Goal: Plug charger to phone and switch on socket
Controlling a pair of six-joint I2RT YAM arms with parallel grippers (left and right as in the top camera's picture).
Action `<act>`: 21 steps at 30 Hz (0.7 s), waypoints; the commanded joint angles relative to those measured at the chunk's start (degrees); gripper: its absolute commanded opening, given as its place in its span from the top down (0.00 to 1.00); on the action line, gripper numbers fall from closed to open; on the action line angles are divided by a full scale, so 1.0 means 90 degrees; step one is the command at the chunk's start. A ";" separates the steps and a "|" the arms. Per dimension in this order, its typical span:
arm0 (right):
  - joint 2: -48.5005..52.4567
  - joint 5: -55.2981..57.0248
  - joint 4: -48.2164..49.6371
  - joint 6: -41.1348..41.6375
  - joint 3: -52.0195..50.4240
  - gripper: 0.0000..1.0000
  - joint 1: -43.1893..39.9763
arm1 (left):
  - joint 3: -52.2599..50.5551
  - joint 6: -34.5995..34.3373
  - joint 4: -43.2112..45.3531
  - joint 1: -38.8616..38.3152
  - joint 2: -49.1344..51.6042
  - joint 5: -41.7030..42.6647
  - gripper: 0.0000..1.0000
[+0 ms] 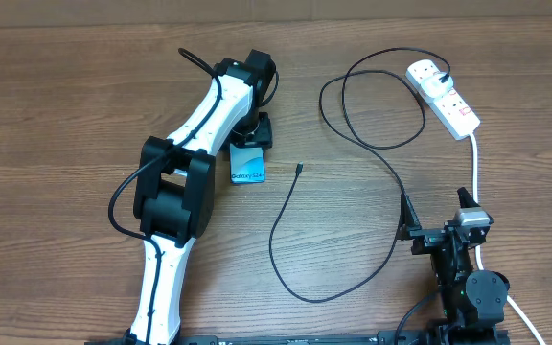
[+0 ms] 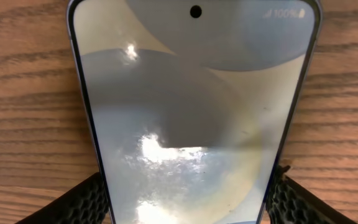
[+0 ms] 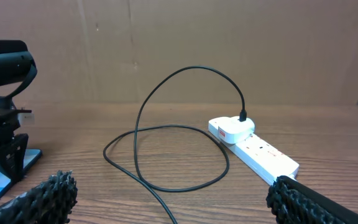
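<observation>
Beneath left gripper (image 1: 249,142) — phone (image 2: 191,124), jaws astride its long sides, clamping unclear; charger tip (image 1: 299,169) just rightward; right gripper (image 1: 436,213) empty, agape.

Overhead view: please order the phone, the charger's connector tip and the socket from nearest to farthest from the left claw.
1. The phone, lying right under the left claw, left of the table's middle.
2. The charger's connector tip, loose on the table just to the right of the phone.
3. The socket, far away at the upper right.
</observation>
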 commanded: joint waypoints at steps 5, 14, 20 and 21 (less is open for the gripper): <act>-0.0063 0.0032 0.0039 -0.0010 -0.0066 0.00 0.0034 | -0.0083 -0.0039 0.0005 0.0053 0.0194 -0.0556 0.22; -0.0063 0.0034 0.0039 -0.0007 -0.0066 0.00 0.0034 | -0.0085 0.0007 0.0000 0.0061 0.0194 -0.0546 0.11; -0.0063 0.0034 0.0039 -0.0010 -0.0066 0.00 0.0034 | -0.0085 0.0017 0.0075 0.0187 0.0194 -0.0126 0.00; -0.0063 0.0032 0.0039 -0.0010 -0.0066 0.00 0.0034 | -0.0085 0.0051 0.0104 0.0228 0.0194 -0.0032 0.00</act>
